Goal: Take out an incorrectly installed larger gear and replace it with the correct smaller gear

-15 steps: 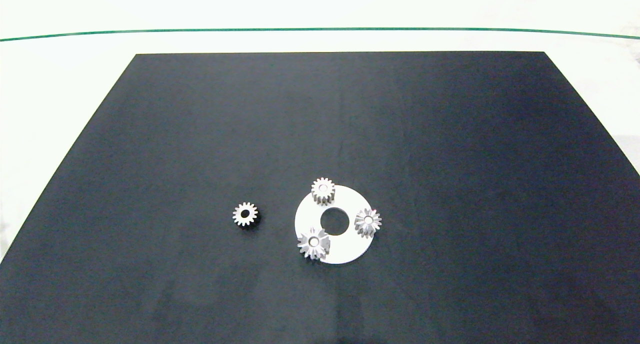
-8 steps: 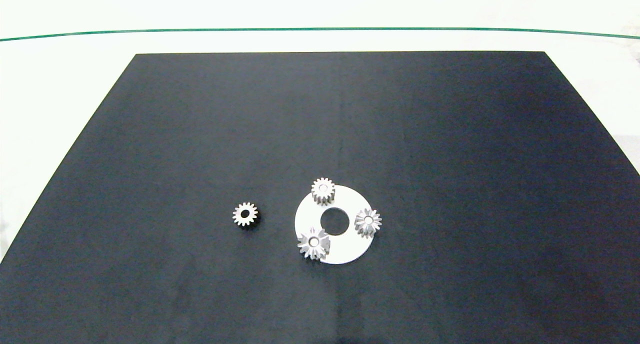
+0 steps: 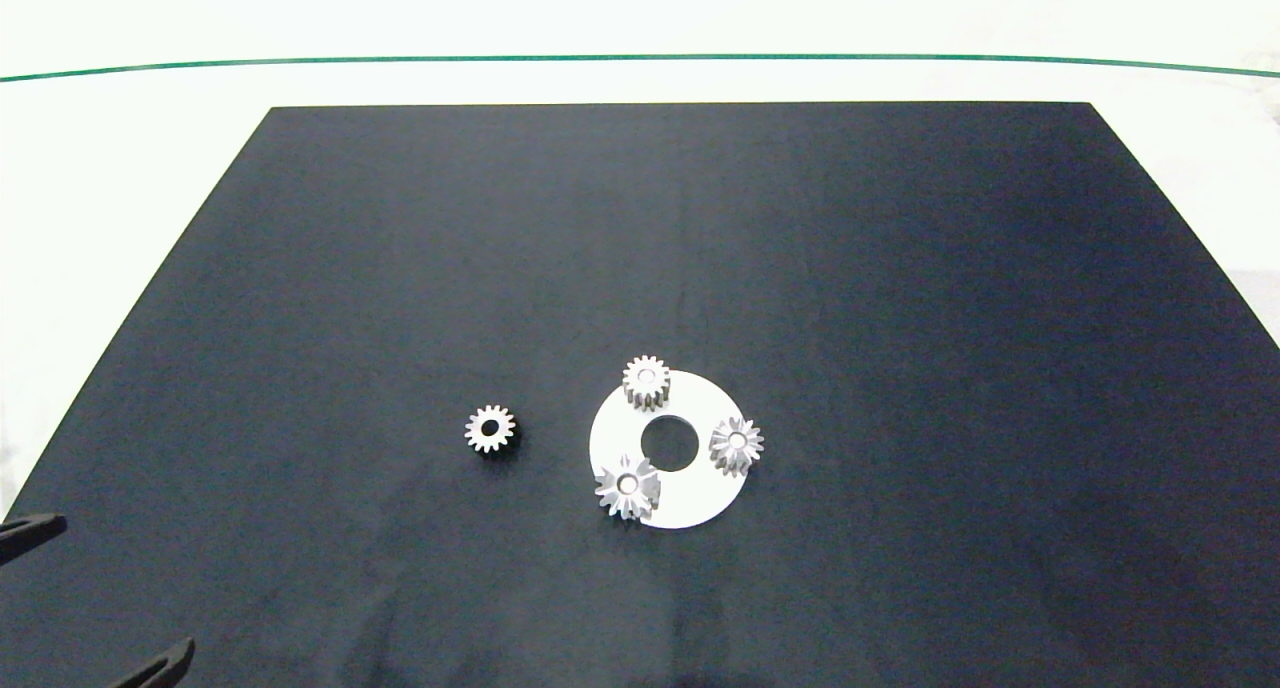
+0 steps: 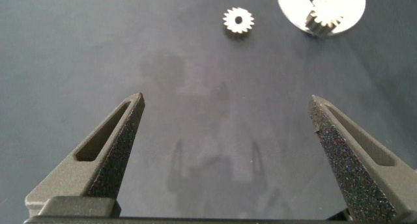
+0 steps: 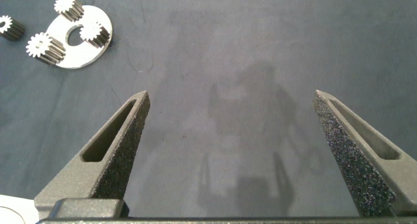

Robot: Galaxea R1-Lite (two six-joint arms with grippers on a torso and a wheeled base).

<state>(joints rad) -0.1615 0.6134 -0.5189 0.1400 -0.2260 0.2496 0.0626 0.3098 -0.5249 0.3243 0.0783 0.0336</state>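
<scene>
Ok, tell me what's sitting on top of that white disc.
Three silver gears stand on the white disc: the larger gear at its near-left rim, a star-toothed gear at the right, a straight-toothed gear at the far edge. Whatever they are mounted on is hidden beneath them.

No text — no labels legible

larger gear [image 3: 628, 487]: I see a silver star-toothed gear, flat on a white disc's [image 3: 700, 488] near-left rim, well ahead of the left gripper [image 4: 228, 107].
smaller gear [image 3: 490, 429]: blunt-toothed, lying flat on the counter [image 3: 300, 318], nearer that gripper.
</scene>
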